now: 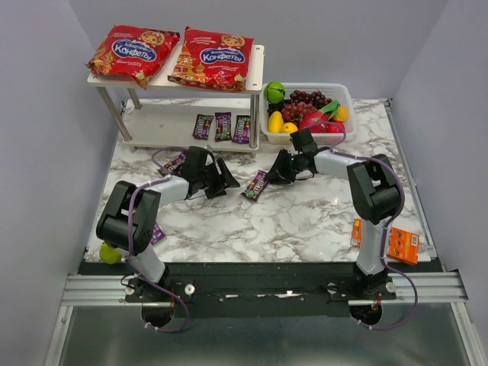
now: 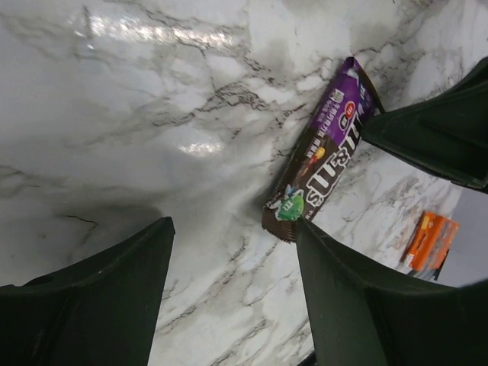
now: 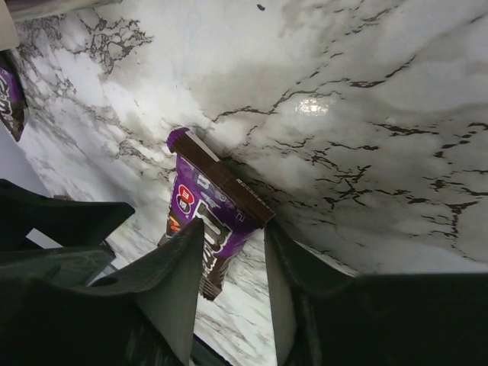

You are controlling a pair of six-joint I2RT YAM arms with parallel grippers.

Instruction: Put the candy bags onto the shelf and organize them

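Two red candy bags (image 1: pixel 133 49) (image 1: pixel 212 57) lie on the top board of the white shelf (image 1: pixel 255 72), and three small purple packets (image 1: pixel 223 126) sit on its lower board. Another purple packet (image 1: pixel 256 185) (image 2: pixel 324 152) (image 3: pixel 206 202) lies on the marble between my grippers. My right gripper (image 1: pixel 274 174) (image 3: pixel 235 225) straddles its near end, jaws half closed, fingertips at its edges. My left gripper (image 1: pixel 226 183) (image 2: pixel 232 225) is open over bare marble, the packet just beyond its right finger. Two more packets (image 1: pixel 174 162) (image 1: pixel 157 234) lie by the left arm.
A white basket (image 1: pixel 347 93) of fruit stands right of the shelf, close behind my right gripper. Orange boxes (image 1: pixel 400 244) (image 2: pixel 431 240) lie at the front right edge. A green ball (image 1: pixel 109 254) sits at the front left corner. Grey walls enclose the table.
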